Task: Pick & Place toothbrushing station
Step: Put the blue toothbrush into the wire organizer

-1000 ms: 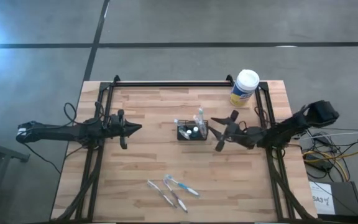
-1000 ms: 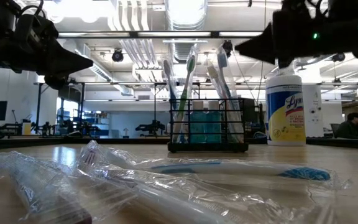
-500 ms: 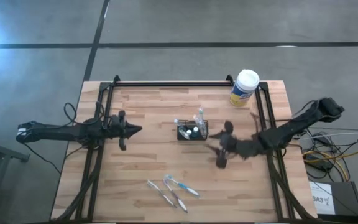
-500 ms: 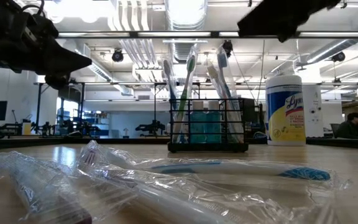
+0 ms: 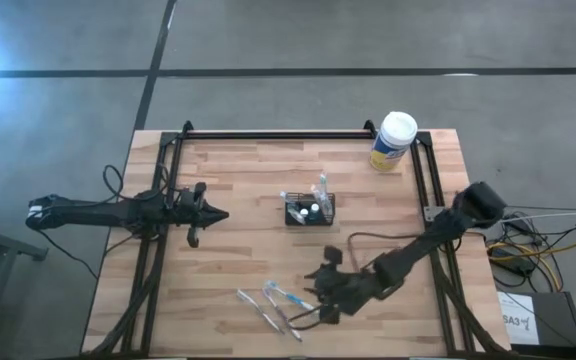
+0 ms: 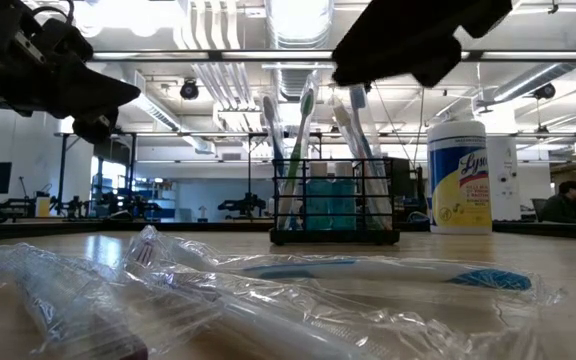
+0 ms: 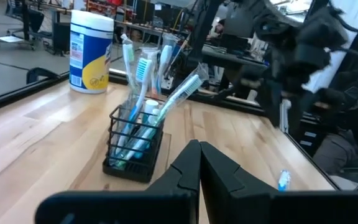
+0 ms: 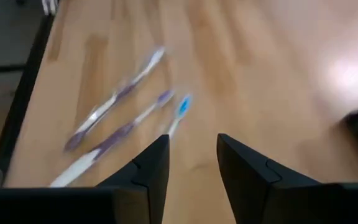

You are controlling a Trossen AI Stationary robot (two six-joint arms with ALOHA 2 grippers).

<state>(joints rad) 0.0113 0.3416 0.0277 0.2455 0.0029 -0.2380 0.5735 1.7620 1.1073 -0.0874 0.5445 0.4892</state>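
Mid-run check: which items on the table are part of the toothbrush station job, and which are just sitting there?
Part of the job:
- black caddy holding upright toothbrushes, mid-table
- three wrapped toothbrushes lying near the front edge
- right gripper, open, beside those wrapped brushes

Just lying about:
- yellow wipes canister with white lid, back right corner
- left gripper, shut, waiting left of the caddy

The right gripper (image 5: 320, 298) hovers just beside the wrapped toothbrushes (image 5: 276, 306), which lie on the table (image 5: 238, 255). The toothbrushing station (image 5: 309, 211) stands well behind it, with the left gripper (image 5: 218, 213) off to that station's left.
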